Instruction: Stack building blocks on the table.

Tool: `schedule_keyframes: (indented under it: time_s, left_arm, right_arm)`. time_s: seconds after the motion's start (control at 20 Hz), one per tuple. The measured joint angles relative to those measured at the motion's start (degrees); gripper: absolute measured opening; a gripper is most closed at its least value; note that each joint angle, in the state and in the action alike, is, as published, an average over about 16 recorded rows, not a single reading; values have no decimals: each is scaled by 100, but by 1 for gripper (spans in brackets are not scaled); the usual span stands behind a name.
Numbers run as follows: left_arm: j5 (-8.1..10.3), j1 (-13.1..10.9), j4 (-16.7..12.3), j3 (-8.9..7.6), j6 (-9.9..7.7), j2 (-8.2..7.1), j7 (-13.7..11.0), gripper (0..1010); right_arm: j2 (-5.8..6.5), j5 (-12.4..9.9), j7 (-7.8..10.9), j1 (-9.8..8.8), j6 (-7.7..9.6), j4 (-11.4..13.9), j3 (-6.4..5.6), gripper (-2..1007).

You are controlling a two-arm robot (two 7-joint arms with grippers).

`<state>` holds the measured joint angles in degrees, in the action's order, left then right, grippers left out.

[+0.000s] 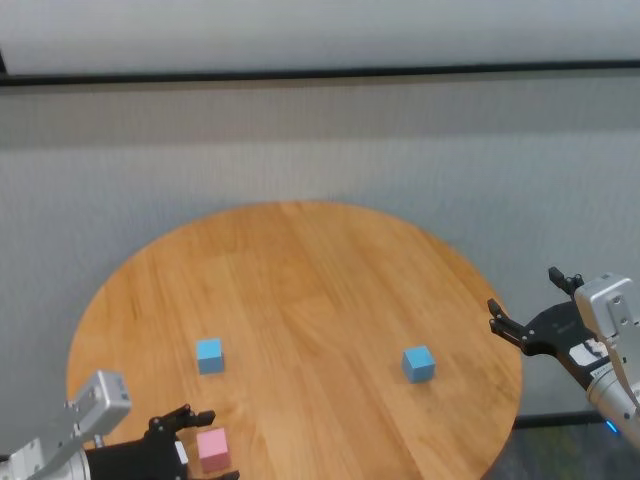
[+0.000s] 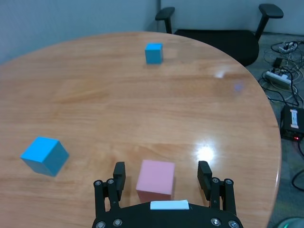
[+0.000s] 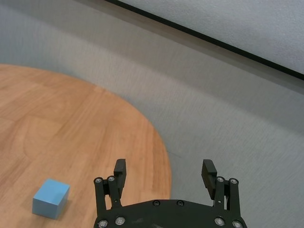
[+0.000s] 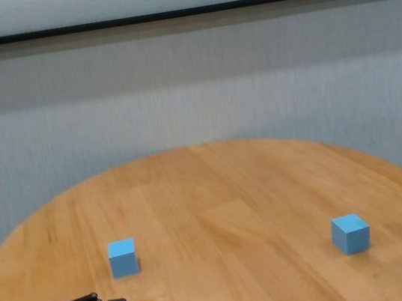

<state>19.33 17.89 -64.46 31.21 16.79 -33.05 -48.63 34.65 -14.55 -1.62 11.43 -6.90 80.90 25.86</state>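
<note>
The pink block (image 2: 156, 178) lies near the front left edge of the round wooden table (image 1: 300, 290). My left gripper (image 2: 161, 167) is open around it, one finger on each side with a gap to the block. The head view shows the same: left gripper (image 1: 205, 442) at the pink block (image 1: 213, 448). One light blue block (image 1: 209, 354) sits just beyond it. The other light blue block (image 1: 418, 363) rests toward the right side. My right gripper (image 1: 525, 290) hangs open and empty beyond the table's right edge, past that block (image 3: 51, 198).
A grey wall runs behind the table. In the left wrist view a black office chair (image 2: 213, 28) stands beyond the far rim, and a power strip with cables (image 2: 280, 76) lies on the floor beside it.
</note>
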Motion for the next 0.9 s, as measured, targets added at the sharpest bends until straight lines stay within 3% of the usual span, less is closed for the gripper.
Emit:
schedule_keyframes:
  time_s: [0.45,0.9]
  left_arm:
    - [-93,-14,-86,99,8,-46,-50,892]
    - [-133,-28,-159,132,4,-79,-11,643]
  right_arm:
    - [0,0,0,0,0,0,0,1000]
    - [0,0,0,0,0,0,0,1001]
